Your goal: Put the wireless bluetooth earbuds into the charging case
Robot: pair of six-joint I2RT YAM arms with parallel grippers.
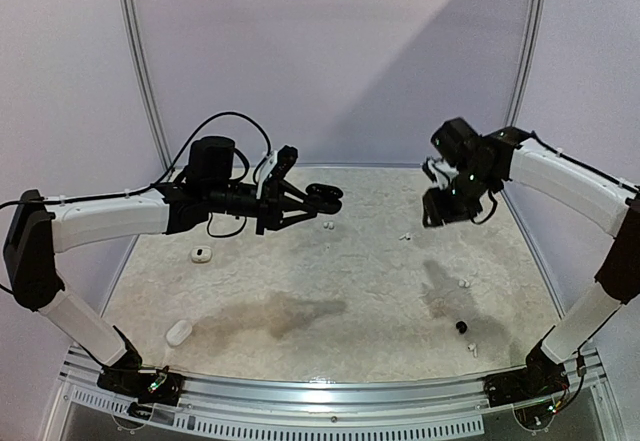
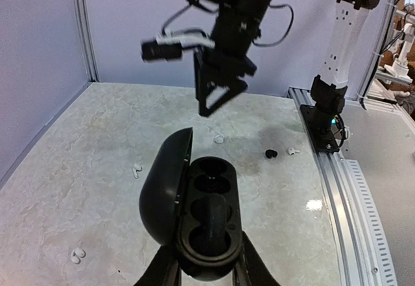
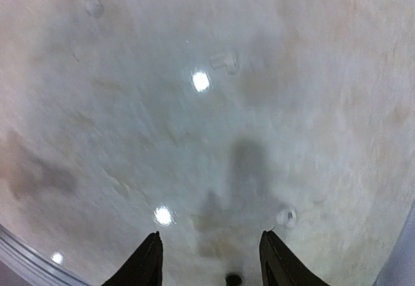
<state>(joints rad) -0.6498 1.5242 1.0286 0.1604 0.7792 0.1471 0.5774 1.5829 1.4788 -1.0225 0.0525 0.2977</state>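
The left gripper [image 2: 205, 268] is closed on the black charging case [image 2: 209, 224]. It clamps the lower shell from both sides and holds the case raised above the worktop [image 2: 97, 169]. The lid stands open, hinged to one side. The right gripper [image 3: 211, 234] hangs above the worktop with its jaws apart and nothing between them. One black earbud sits in the case; the other earbuds lie loose on the worktop, well apart from the case. A black earbud [image 2: 271, 153] lies just beside a white earbud [image 2: 290, 150], and other white ones are scattered.
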